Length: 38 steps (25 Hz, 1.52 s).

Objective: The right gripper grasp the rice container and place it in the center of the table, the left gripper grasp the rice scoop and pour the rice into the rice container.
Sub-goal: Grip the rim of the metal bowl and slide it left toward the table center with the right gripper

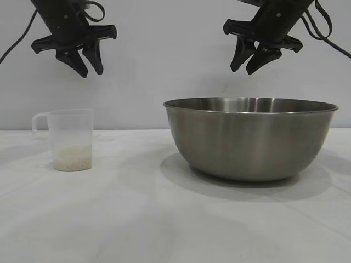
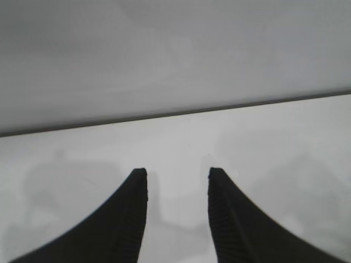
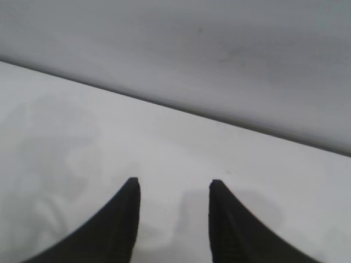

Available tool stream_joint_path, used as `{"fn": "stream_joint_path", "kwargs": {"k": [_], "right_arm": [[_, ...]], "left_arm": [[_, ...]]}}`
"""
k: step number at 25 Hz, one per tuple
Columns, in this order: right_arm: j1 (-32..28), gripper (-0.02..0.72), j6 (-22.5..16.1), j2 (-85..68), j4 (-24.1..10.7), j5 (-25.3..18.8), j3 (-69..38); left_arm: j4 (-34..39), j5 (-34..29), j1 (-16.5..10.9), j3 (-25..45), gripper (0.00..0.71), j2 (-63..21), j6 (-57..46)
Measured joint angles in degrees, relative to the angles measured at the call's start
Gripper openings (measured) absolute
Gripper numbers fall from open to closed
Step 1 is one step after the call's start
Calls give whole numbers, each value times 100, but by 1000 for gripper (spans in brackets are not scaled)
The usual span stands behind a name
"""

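The rice container (image 1: pixel 249 139), a big steel bowl, stands on the white table (image 1: pixel 137 219) right of the middle. At the left stands the rice scoop (image 1: pixel 70 139), a clear cup with its loop handle to the left and rice (image 1: pixel 71 158) in its bottom. My left gripper (image 1: pixel 91 71) hangs open high above the scoop, holding nothing. High over the bowl my right gripper (image 1: pixel 244 70) is open too. In the wrist views the left gripper (image 2: pixel 177 172) and right gripper (image 3: pixel 174 183) show only bare table between their fingers.
A plain grey wall (image 1: pixel 164 66) rises behind the table's far edge. White tabletop stretches in front of the bowl and the cup.
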<state>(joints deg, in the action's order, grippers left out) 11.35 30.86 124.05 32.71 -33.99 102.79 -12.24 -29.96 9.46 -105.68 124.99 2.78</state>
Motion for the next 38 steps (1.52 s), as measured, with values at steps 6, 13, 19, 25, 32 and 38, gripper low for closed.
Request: {"fn": "stream_joint_path", "kwargs": {"k": [6,13,19,25,32,38], "right_arm": [[0,242,0,0,0,-32,0],[0,242,0,-103,-151,-374,0],[-55,242,-516,-704,-947,-1390,26],[-221,242,-1305,-1157,-1847,-3035,56],[-243,242,-1476,-996,-1978,-3677,56],[-243,242,-1498,-473,-1869,-3676,56]], "left_arm": [[0,0,0,0,220,0,0],[0,0,0,0,220,0,0],[0,0,0,0,220,0,0],[0,-11,0,0,220,0,0],[0,-94,0,0,220,0,0],[0,-158,0,0,220,0,0]]}}
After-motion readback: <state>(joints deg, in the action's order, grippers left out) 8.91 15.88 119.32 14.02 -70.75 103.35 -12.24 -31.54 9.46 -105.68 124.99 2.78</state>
